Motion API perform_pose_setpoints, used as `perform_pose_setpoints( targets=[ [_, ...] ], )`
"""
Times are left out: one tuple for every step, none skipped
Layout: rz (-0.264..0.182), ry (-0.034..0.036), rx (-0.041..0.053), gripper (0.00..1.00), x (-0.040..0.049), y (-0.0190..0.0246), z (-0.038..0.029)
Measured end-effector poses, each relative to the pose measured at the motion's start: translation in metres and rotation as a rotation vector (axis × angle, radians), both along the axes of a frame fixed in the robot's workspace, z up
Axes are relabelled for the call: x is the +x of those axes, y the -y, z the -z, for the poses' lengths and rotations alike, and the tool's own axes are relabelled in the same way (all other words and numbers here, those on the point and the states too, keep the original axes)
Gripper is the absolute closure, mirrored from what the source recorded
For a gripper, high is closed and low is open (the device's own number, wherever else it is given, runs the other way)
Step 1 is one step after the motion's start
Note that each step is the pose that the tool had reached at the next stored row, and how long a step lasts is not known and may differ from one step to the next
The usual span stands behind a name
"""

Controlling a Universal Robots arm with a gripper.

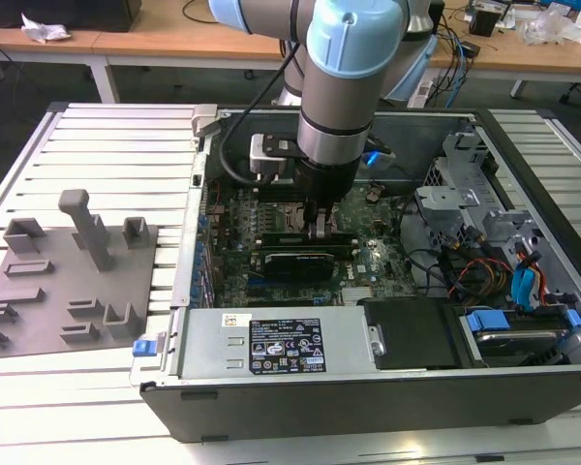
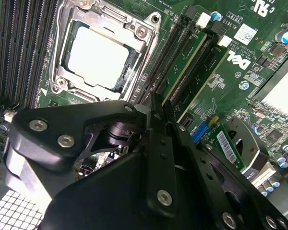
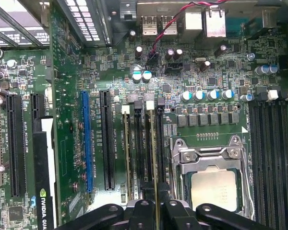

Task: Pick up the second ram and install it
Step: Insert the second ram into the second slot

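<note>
Pincer [image 3: 155,211] gripping second ram [image 3: 154,158], edge-down along slots [image 3: 140,148]

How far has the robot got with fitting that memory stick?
Picked up already: the black gripper grips the thin green circuit-board strip, standing edge-on in a long black slot beside the silver processor socket. Another strip sits in a nearby slot. Left: whether it's clicked fully home can't be told.

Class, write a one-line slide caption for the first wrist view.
Gripper shut on the second ram, standing edge-on in a motherboard slot beside the processor socket.
</note>
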State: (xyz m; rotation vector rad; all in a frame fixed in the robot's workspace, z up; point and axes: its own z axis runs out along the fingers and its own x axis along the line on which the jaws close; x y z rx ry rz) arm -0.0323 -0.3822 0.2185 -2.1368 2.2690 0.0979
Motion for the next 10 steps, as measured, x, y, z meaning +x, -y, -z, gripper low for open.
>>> perform_pose_setpoints(
  targets=[
    [0.000, 0.0001, 0.0002, 0.86, 0.0000, -0.0001, 0.0002],
    [0.000, 0.0001, 0.0002, 0.86, 0.0000, 0.0000, 0.0002],
    [0.000, 0.0005, 0.0009, 0.85, 0.0001, -0.0001, 0.0005],
    [0.000, 0.0003, 0.0006, 0.85, 0.0001, -0.0001, 0.0005],
    [0.000, 0.0001, 0.0004, 0.85, 0.0000, -0.0001, 0.0005],
    [0.000, 0.0002, 0.0003, 0.78, 0.0000, -0.0001, -0.0031],
    [0.000, 0.0002, -0.0002, 0.78, 0.0000, -0.0001, -0.0184],
    [0.000, 0.0006, -0.0008, 0.78, 0.0000, 0.0000, -0.0271],
    [0.000, 0.0013, -0.0021, 0.78, -0.0001, -0.0002, -0.0358],
    [0.000, 0.0017, -0.0048, 0.80, -0.0001, -0.0005, -0.0471]
  ],
)
